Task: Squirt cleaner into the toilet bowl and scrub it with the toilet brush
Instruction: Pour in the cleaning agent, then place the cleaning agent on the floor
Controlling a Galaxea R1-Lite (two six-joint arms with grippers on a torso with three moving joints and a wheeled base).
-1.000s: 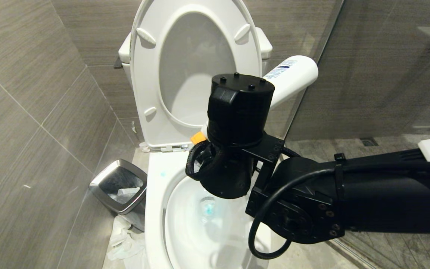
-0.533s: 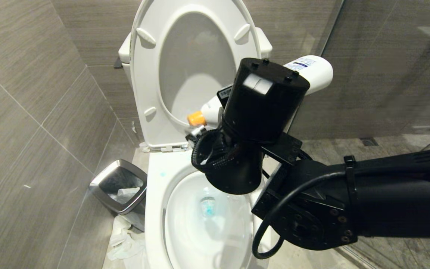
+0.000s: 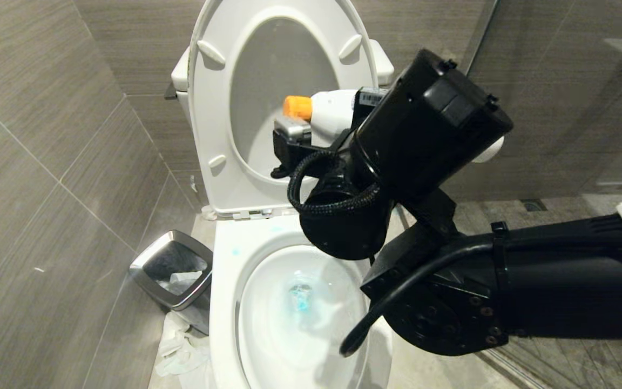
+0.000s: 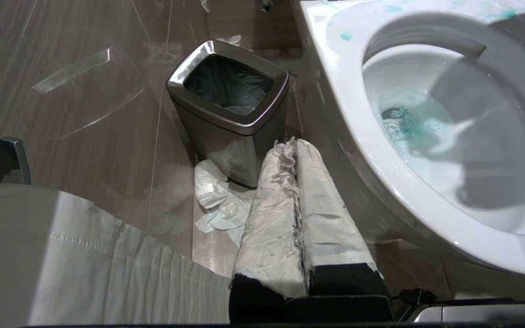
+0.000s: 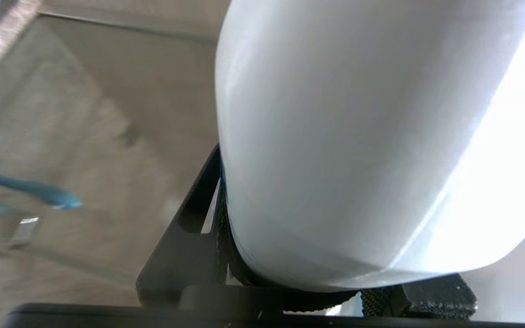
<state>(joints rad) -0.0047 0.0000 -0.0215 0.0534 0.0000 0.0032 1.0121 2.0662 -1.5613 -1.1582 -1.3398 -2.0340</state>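
Taking the large glossy white ceramic toilet bowl (image 3: 224, 302) as the landmark and going left to right: on the floor to its left stands a square steel-rimmed waste bin (image 3: 173, 270), just beside the bowl's outer wall, with crumpled white tissue (image 3: 178, 351) lying at its foot in the narrow strip between bin and bowl. Grey tiled wall (image 3: 46, 162) closes that side, leaving little room there.

The left hand (image 4: 296, 150), its two fingers wrapped in white paper and pressed together, closed on nothing, hangs low beside the bowl's left rim, near the bin and apart from both.

Inside the bowl, turquoise-blue liquid (image 3: 300, 297) pools at the bottom, and small blue spots mark the left rim. The white plastic seat and lid (image 3: 214, 108) stand upright behind the bowl, so the opening is fully uncovered.

Above the bowl's rear right edge, the right hand (image 3: 338, 132) grips the small white plastic cleaner bottle with orange cap (image 3: 327, 111), held roughly level in front of the raised seat, cap towards the left, base showing past the black wrist on the right. The black right arm reaches in from the right, crossing the bowl's right rim.

In the right wrist view a blurred teal-blue handle, the toilet brush (image 5: 39, 191), shows against the floor; I cannot tell where it is relative to the bowl.
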